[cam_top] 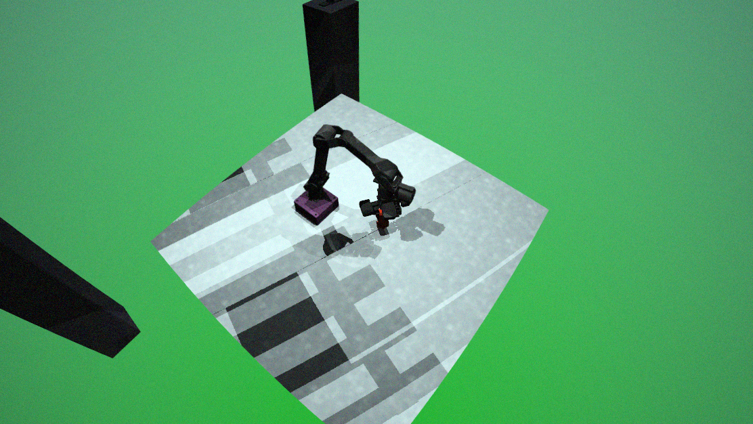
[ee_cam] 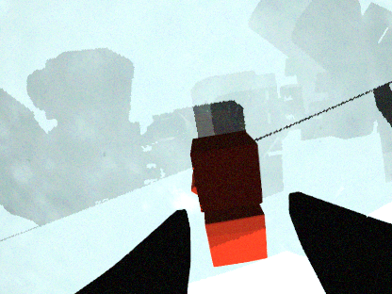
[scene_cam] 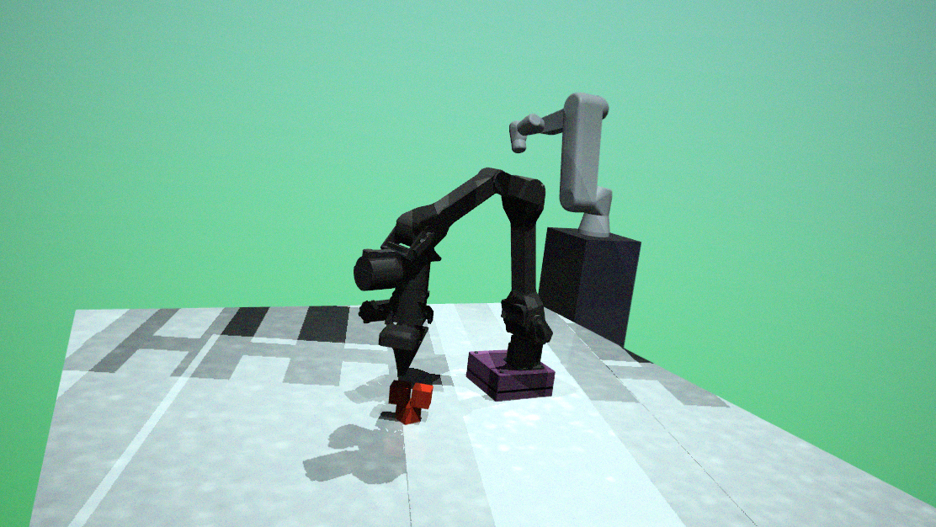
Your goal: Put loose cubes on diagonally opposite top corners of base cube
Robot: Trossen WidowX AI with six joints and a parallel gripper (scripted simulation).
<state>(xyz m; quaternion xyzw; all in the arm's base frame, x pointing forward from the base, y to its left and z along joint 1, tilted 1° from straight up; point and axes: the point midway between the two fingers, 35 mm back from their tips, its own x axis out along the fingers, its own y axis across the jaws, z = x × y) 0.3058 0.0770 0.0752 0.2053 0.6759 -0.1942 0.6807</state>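
The red base cube [scene_cam: 408,416] stands on the table. The two loose red cubes sit on it: one loose cube [scene_cam: 398,393] [ee_cam: 227,179] at its upper left in the exterior view, the other loose cube [scene_cam: 422,396] [ee_cam: 238,242] at its upper right. A narrow gap shows between them in the exterior view, and both look about level. In the top view the red stack [cam_top: 382,221] is partly hidden under the arm. My gripper [scene_cam: 404,376] [ee_cam: 239,211] is open. In the wrist view its fingers stand apart on either side of the cubes, with space at both sides.
The arm's purple base [cam_top: 316,205] [scene_cam: 523,382] stands on the table [cam_top: 453,252] [scene_cam: 262,444] near the cubes. A grey robot arm [scene_cam: 582,153] stands on a dark pedestal [scene_cam: 586,281] beyond the table. Dark pillars [cam_top: 332,52] stand outside it. Shadows fall across the table.
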